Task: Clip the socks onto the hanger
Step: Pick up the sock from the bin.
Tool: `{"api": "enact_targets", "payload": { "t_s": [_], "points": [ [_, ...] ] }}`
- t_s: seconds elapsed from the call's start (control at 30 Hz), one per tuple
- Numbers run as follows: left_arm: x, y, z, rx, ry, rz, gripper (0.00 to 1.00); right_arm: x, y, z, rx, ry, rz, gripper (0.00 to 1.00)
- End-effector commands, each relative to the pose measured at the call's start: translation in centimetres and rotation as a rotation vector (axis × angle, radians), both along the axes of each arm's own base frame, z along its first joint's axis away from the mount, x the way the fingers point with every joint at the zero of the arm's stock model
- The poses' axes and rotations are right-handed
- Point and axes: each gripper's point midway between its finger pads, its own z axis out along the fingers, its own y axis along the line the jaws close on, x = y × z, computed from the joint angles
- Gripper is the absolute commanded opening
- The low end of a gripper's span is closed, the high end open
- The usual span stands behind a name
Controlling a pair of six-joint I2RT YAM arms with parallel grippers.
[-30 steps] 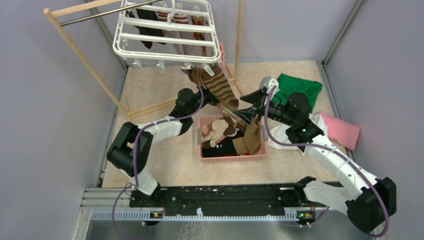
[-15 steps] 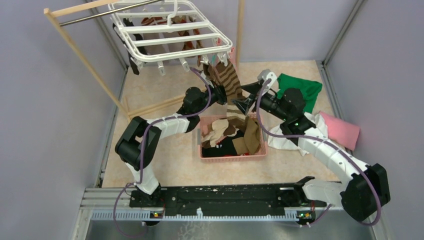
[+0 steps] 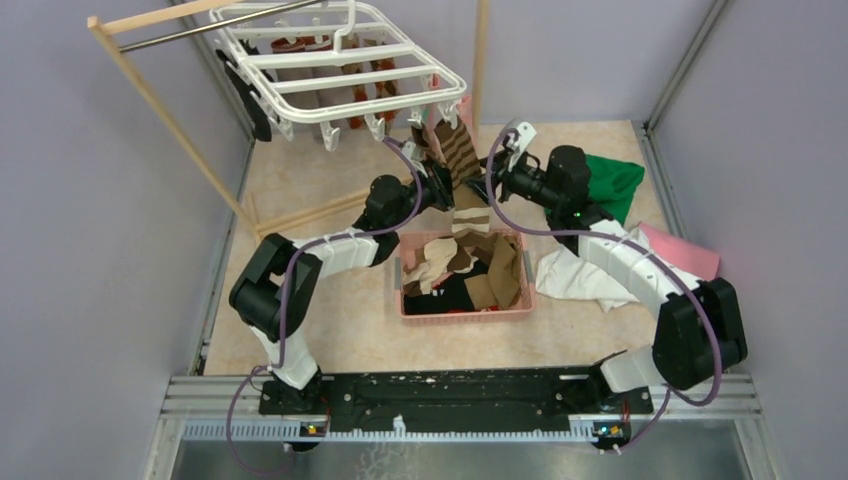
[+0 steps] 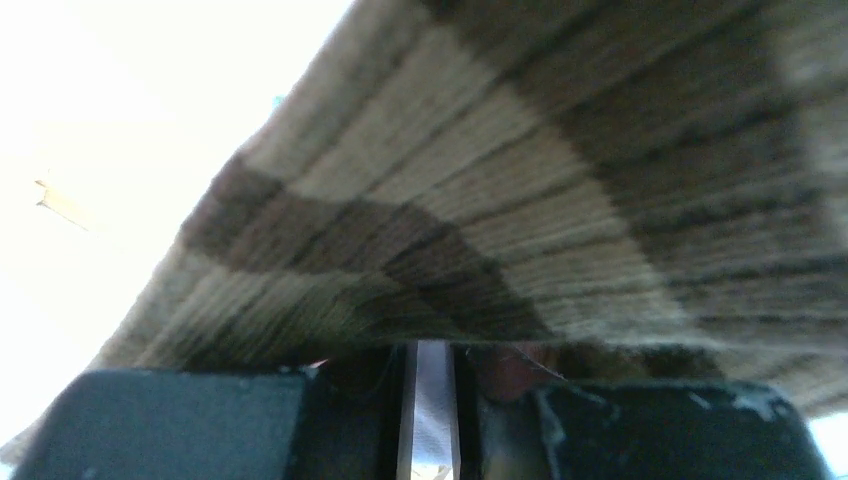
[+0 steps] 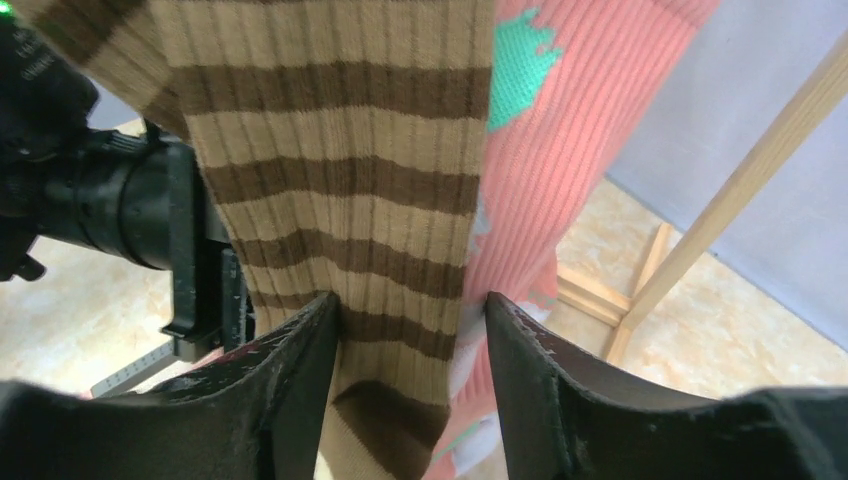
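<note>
The white grid hanger (image 3: 340, 75) hangs from the rack's rod, tilted, with brown socks (image 3: 352, 100) clipped under it. A brown-cream striped sock (image 3: 460, 150) hangs at its near right corner, beside a pink-teal sock (image 5: 570, 170). My left gripper (image 3: 440, 190) is at the striped sock's left side. In the left wrist view the striped sock (image 4: 500, 200) drapes over the nearly closed left gripper (image 4: 430, 350) and hides its tips. My right gripper (image 5: 410, 305) is open astride the striped sock (image 5: 340, 180); its left finger touches the fabric.
Below the striped sock stands a pink basket (image 3: 465, 315) with several loose socks. Green (image 3: 612, 180), pink (image 3: 690, 260) and white (image 3: 575, 280) cloths lie at the right. The wooden rack (image 3: 160, 100) stands at the back, with one post (image 5: 730, 170) close behind my right gripper.
The hanger swung right and tilted. My right gripper moved back towards the hanger and now straddles the sock higher up. My left gripper moved slightly right.
</note>
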Motion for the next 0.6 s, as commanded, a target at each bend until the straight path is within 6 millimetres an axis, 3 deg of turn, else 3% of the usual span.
{"api": "enact_targets", "payload": {
  "t_s": [0.0, 0.07, 0.2, 0.4, 0.57],
  "points": [
    [-1.7, 0.2, 3.7, -0.05, -0.096, -0.035, 0.22, 1.5, 0.5, 2.7, 0.089, -0.024, 0.036, 0.46],
    [-2.1, 0.6, 3.9, -0.04, -0.099, -0.03, 0.24, 2.3, 0.1, 2.8, 0.13, -0.001, 0.027, 0.3],
    [-2.9, 1.7, 4.1, -0.011, -0.103, -0.009, 0.33, 3.4, -0.8, 3.3, 0.157, -0.011, 0.03, 0.17],
    [-4.3, 2.9, 3.6, 0.028, -0.092, 0.008, 0.45, 6.5, -2.4, 2.8, 0.138, -0.017, -0.043, 0.12],
    [-6.2, 3.4, 3.1, 0.062, -0.081, -0.034, 0.49, 9.1, -3.5, 2.8, 0.112, -0.034, -0.09, 0.11]
  ]
}}
